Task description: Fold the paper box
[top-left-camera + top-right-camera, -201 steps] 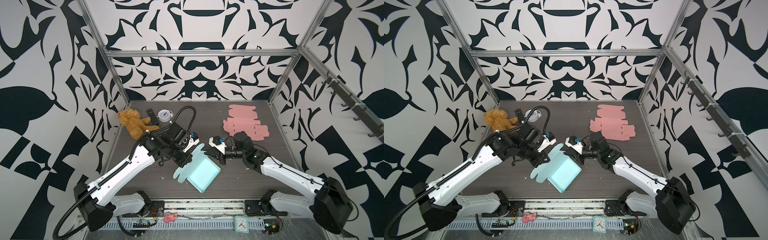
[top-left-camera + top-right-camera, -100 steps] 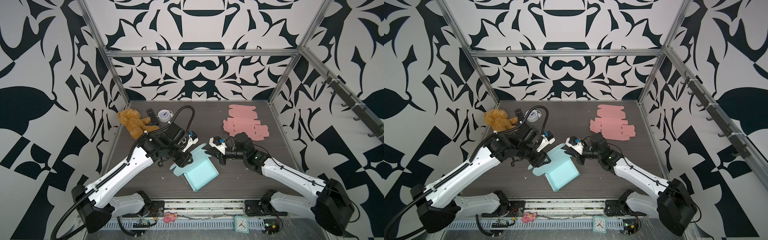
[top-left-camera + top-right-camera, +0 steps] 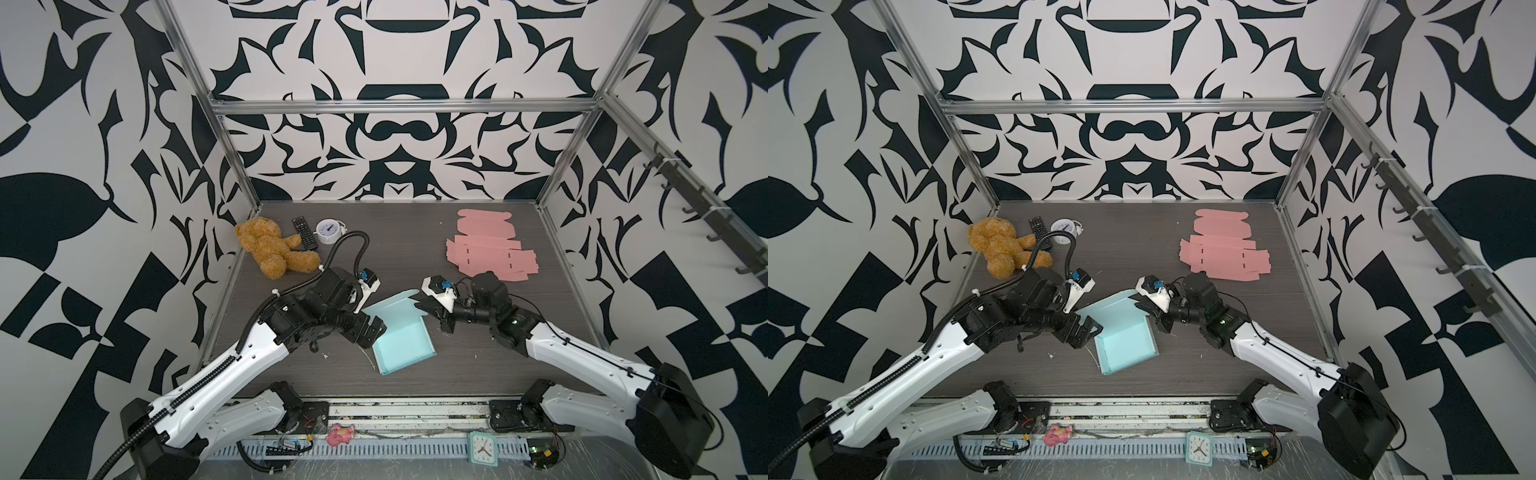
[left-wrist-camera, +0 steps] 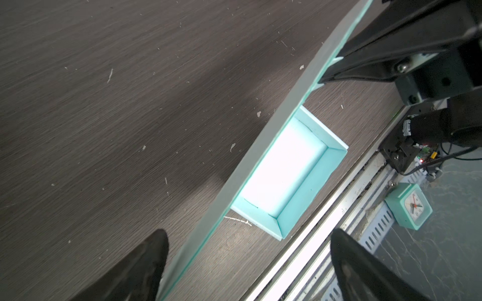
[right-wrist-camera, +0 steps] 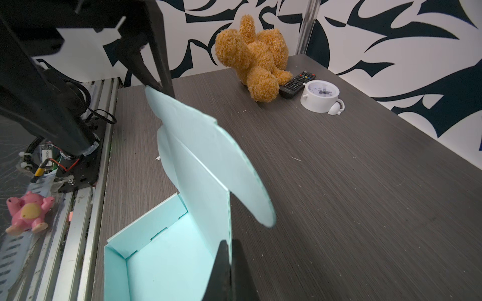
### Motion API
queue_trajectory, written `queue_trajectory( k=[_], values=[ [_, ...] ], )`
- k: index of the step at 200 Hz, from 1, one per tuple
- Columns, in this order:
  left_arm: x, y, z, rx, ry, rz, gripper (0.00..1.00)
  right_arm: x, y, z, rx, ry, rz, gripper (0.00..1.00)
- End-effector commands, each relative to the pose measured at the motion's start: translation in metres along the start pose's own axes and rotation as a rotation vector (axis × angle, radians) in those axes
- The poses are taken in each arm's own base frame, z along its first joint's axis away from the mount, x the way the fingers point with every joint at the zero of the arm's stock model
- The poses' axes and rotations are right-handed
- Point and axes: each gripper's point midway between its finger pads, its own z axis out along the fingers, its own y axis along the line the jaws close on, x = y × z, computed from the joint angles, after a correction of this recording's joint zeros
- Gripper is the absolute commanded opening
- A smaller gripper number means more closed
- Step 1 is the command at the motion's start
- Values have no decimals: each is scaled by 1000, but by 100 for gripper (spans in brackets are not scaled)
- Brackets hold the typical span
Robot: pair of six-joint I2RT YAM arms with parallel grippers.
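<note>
The light blue paper box (image 3: pixel 401 347) (image 3: pixel 1127 345) rests mid-table with its tray open upward. Its lid (image 5: pixel 203 146) stands up from the tray's far side. My right gripper (image 5: pixel 230 243) (image 3: pixel 424 311) is shut on the lid's side edge just above the tray (image 5: pixel 167 260). At the lid's other end my left gripper (image 4: pixel 249 232) (image 3: pixel 376 332) is open. The lid's edge (image 4: pixel 284 104) runs between its fingers, close beside one finger (image 4: pixel 146 260), and is not clamped.
A flat pink cardboard blank (image 3: pixel 486 249) lies at the back right. At the back left are a teddy bear (image 3: pixel 272 249), a remote (image 3: pixel 304 232) and a white clock (image 3: pixel 328 230). On the front rail sit a teal clock (image 3: pixel 482 446) and a pink toy (image 3: pixel 338 435).
My left gripper has opened and let go of the lid. The box has turned and settled flat on the table with its lid more upright. The right gripper stays shut on the lid.
</note>
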Motion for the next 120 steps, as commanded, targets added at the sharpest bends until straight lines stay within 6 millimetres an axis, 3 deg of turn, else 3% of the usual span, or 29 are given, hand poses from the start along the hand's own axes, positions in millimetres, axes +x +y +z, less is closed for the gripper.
queue_trajectory(
  k=[1,25,66,120],
  values=[
    [-12,10,-3,-48,-102,-54,99,-13,-7,-4,49,-57,4,0],
    [-16,20,-3,-79,-144,-111,99,-11,-10,-7,79,-62,17,0],
    [-15,20,0,-54,-189,-151,99,-1,-21,-11,161,-69,47,0],
    [-4,44,25,-86,-202,-290,99,7,-22,-8,163,-44,70,0]
  ],
)
